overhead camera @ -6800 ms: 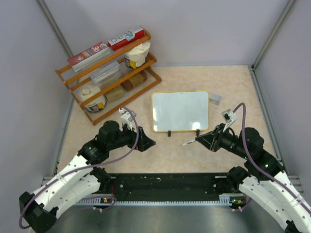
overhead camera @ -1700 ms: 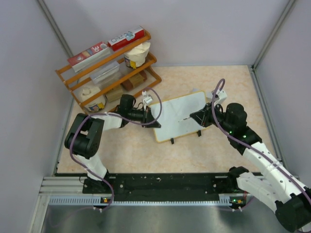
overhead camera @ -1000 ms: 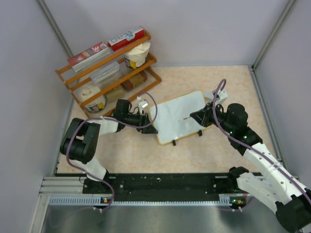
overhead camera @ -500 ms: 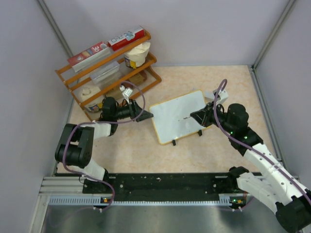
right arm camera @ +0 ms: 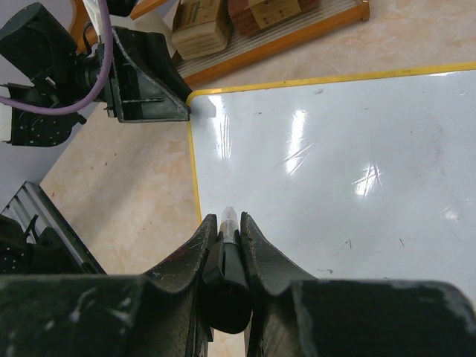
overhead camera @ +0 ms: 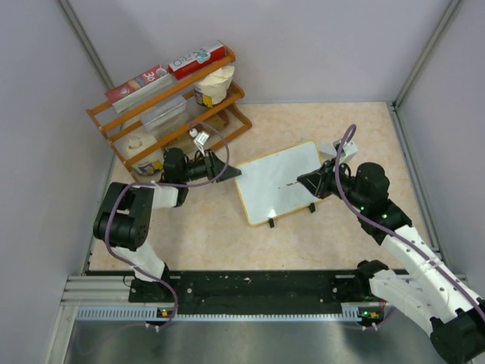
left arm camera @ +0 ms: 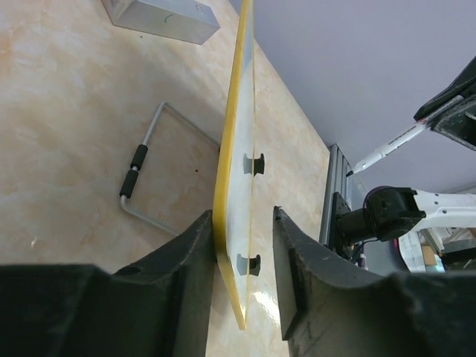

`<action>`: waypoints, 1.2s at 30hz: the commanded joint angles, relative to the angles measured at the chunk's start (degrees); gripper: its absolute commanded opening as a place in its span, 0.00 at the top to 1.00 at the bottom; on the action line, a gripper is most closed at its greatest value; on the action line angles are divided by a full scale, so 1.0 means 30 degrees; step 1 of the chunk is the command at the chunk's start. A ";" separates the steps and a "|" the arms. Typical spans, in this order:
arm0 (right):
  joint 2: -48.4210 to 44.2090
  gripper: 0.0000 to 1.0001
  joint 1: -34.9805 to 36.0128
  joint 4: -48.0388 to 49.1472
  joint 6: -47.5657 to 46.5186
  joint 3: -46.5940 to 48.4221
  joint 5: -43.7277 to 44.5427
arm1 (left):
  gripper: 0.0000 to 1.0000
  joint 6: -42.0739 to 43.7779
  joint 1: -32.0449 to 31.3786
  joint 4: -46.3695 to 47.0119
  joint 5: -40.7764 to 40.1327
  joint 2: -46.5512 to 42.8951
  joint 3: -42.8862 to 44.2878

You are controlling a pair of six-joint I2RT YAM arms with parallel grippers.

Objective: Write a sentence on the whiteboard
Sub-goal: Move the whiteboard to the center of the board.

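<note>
The whiteboard [overhead camera: 276,184] stands propped askew at mid-table, its white face blank apart from faint smudges [right arm camera: 335,171]; no sentence shows on it. My left gripper [overhead camera: 231,171] is at the board's far-left corner. In the left wrist view the yellow-framed edge [left arm camera: 232,149] runs between the fingers of this gripper [left arm camera: 244,223]: one finger touches the frame, the other stands a small gap off the face. My right gripper [overhead camera: 311,182] hovers over the board's right half, shut on a white marker [right arm camera: 229,253] whose tip [overhead camera: 292,184] points left above the surface.
A wooden rack [overhead camera: 170,106] with boxes and cups stands at the back left, close behind my left arm. A small grey block [left arm camera: 160,15] sits past the board's far end. A bent metal wire with black sleeves [left arm camera: 137,178] lies on the table beside the board.
My left gripper moved in to the board's left corner with its jaws narrower. The board and the right arm have moved too.
</note>
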 commanded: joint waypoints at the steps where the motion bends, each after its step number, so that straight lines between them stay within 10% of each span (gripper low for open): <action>1: -0.0069 1.00 0.0222 0.0744 -0.0075 0.0292 -0.0030 | 0.64 0.1744 -0.0426 -0.1054 -0.0128 0.0058 0.1170; 8: -0.0127 1.00 0.0222 0.0744 -0.0046 0.0263 0.0057 | 0.99 0.3387 -0.0427 -0.3544 0.0105 0.0350 0.1932; 36: -0.0450 1.00 0.0222 0.0128 -0.0310 0.0731 -0.0001 | 1.00 1.1352 -0.0805 -1.4114 0.3826 0.0116 0.4480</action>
